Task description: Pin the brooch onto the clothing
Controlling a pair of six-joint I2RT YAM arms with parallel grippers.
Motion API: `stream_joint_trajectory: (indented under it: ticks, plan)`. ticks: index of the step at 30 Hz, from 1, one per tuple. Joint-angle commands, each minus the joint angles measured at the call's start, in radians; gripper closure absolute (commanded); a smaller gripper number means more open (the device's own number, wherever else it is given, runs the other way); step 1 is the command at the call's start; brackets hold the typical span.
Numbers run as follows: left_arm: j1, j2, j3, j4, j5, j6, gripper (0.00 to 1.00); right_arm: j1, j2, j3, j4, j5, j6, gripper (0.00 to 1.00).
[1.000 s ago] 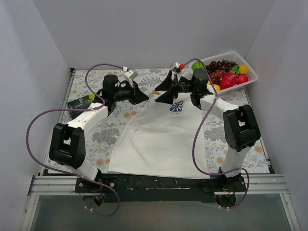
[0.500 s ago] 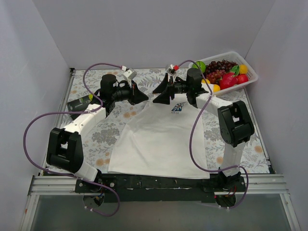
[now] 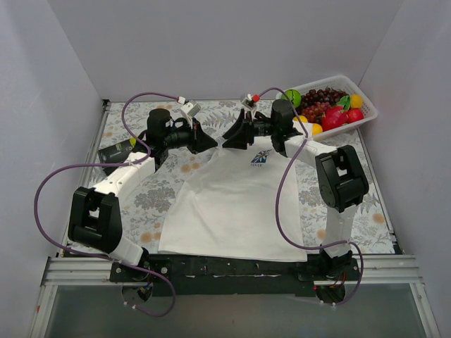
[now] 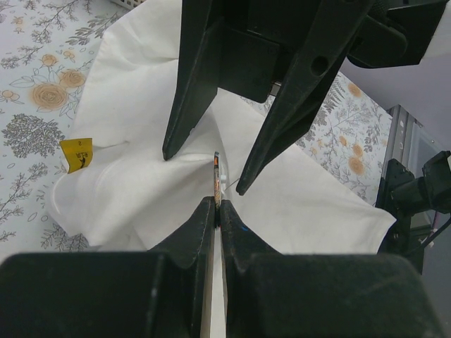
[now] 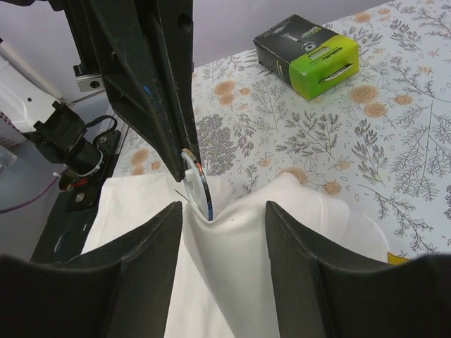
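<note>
The flowered worktop carries the clothing, a white T-shirt spread at the centre with its hem at 6 o'clock and its collar at 12; a white basket of fruit sits at 2 o'clock from the shirt; a green-and-black box lies at 10 o'clock. Both grippers meet at the collar. The left gripper has its fingers clamped narrow on the brooch, held edge-on just above a raised fold of cloth. The right gripper has its fingers parted, one on each side of that fold and the brooch. The blue print lies at 4 o'clock from them; the yellow tag lies on the bunched collar.
</note>
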Motion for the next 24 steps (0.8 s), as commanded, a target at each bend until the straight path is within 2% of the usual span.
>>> stream_joint_trajectory:
  ticks: [1, 11, 18, 24]
  plan:
    - [0.0, -0.057, 0.004, 0.011, 0.021, 0.002, 1.0, 0.007, 0.025, 0.04, 0.069, -0.016, 0.035, 0.44]
    - [0.0, -0.061, 0.005, 0.011, 0.023, 0.002, 1.0, 0.011, 0.044, 0.052, 0.082, -0.005, 0.053, 0.46]
    - [0.0, -0.063, 0.004, 0.005, 0.023, 0.005, 1.0, 0.016, 0.048, 0.055, 0.135, -0.02, 0.093, 0.39]
    - [0.0, -0.064, 0.007, 0.002, 0.021, 0.005, 1.0, 0.025, 0.066, 0.072, 0.136, -0.023, 0.108, 0.43]
